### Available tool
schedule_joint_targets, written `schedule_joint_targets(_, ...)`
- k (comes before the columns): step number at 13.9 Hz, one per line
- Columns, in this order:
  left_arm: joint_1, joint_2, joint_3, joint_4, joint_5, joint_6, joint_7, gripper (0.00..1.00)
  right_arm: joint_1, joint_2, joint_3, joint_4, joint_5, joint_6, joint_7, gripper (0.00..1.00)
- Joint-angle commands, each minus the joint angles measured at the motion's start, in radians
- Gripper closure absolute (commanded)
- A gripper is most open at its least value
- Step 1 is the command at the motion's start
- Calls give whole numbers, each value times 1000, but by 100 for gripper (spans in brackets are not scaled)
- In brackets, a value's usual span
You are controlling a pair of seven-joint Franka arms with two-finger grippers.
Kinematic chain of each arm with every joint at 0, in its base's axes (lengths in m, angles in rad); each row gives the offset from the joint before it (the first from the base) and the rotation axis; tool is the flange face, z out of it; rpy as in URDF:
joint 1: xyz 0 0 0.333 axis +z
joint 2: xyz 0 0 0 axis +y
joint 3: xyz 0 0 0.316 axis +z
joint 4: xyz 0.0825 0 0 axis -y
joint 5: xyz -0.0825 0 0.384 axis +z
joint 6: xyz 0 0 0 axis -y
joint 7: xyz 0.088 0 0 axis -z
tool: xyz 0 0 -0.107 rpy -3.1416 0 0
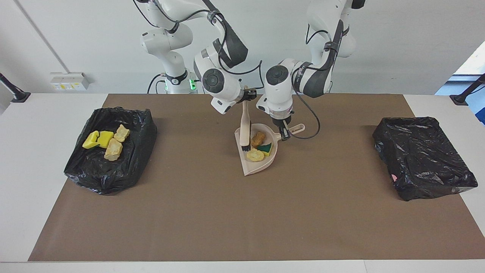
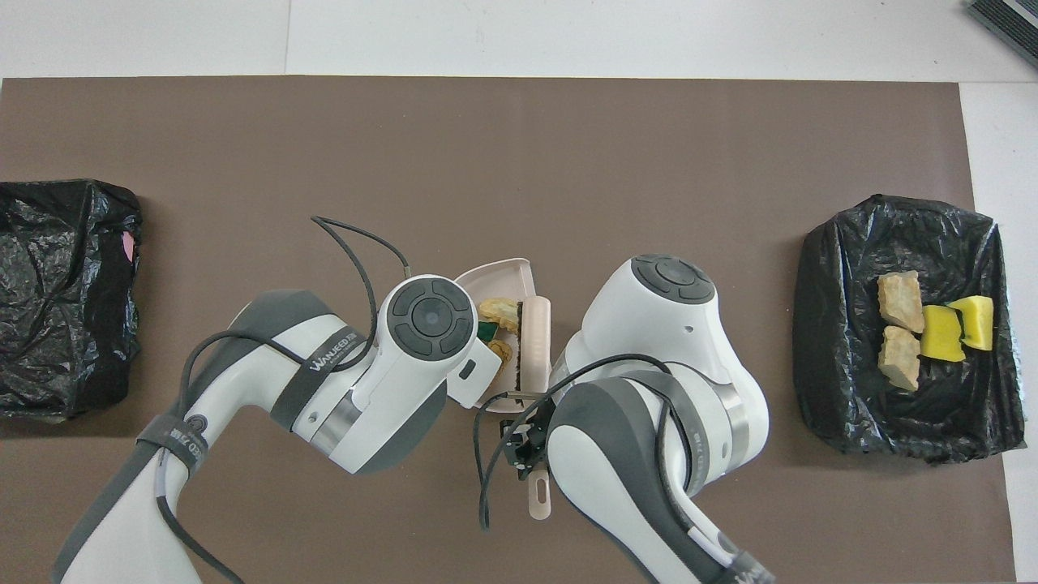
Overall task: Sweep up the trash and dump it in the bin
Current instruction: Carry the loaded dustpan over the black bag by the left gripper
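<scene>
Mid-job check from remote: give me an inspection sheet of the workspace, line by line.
Surface: brown mat on a white table.
Job's things: dustpan mid-mat holds three scraps. Brush stands bristles down at the pan's edge. Bin at the right arm's end holds four scraps. Second bin at the left arm's end shows no scraps.
Clutter: nothing seen.
Claws: left claw shut on the dustpan's handle; right claw shut on the brush's handle.
Cables: black cable loops beside the left claw, over the mat.
Surroundings: white wall, socket box.
</scene>
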Motion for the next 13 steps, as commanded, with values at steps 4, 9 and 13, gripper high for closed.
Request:
schedule_joint_targets(4,40,-35,0,-68,16,91,138,100,-16,-44,6,46,-293,-103,-82,100)
schedule_joint_targets(9,99,-32,-1,-80,7,154,209,100,-1,-52,7,41,-393,-90,32,100)
schedule_joint_targets(13,161,-54,-4,-68,-7,161,298,100,28,-68,21,21,-325,-61,148,100)
